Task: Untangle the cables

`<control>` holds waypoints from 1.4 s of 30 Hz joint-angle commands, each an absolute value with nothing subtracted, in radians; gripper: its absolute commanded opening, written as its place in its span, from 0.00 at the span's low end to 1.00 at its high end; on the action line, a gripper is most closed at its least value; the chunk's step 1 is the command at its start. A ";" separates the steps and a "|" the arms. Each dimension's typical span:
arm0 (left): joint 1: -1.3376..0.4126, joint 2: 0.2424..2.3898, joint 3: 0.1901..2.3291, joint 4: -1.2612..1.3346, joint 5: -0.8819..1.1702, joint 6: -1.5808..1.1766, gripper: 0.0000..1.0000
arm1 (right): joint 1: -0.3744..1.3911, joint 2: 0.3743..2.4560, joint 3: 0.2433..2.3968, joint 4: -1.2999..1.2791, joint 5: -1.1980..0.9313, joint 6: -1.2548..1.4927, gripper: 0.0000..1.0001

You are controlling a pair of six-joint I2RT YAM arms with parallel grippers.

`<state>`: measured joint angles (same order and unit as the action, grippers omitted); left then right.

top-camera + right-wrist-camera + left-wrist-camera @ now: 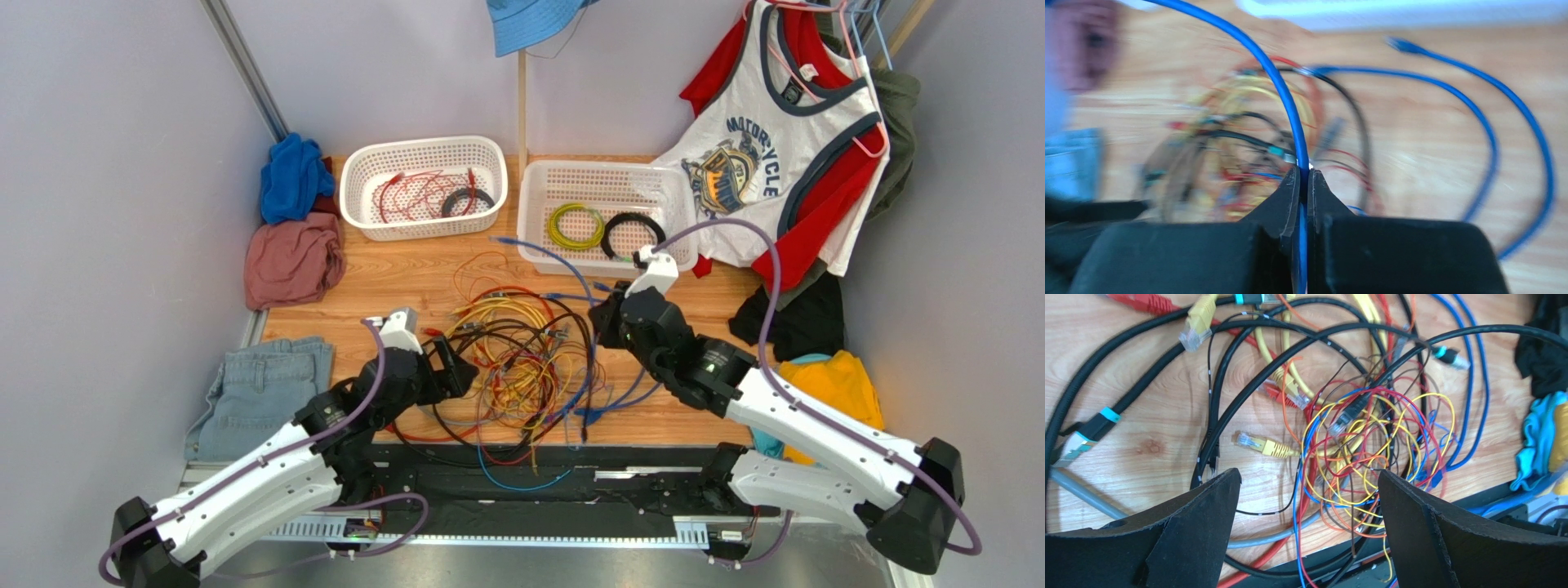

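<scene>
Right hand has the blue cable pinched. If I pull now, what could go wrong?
1. The blue cable in the right hand arcs across the tangle; the left hand is open and pins nothing, so a pull may drag the whole bundle.
2. The thin red and yellow wires loop densely together; pulling through them could cinch the knot.
3. Plug ends like the yellow plug may snag on loops.

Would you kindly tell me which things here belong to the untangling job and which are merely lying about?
Job: tangled cables; blue cable gripped by the right end effector; open left end effector.
Lying about: left white basket; right white basket; yellow-green coil; black coil; jeans; tank top.
</scene>
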<state>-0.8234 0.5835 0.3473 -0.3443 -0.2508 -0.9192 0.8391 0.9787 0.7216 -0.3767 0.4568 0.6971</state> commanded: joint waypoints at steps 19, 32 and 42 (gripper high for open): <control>-0.825 0.399 0.480 -0.479 -0.425 -0.847 0.91 | 1.167 0.960 1.149 -0.328 0.807 0.259 0.00; -0.825 0.383 0.430 -0.391 -0.405 -0.804 0.91 | 1.244 1.189 1.295 -0.549 0.966 -0.069 0.00; -0.825 0.422 0.437 -0.371 -0.403 -0.790 0.91 | 1.304 1.260 1.292 -0.628 0.964 -0.034 0.00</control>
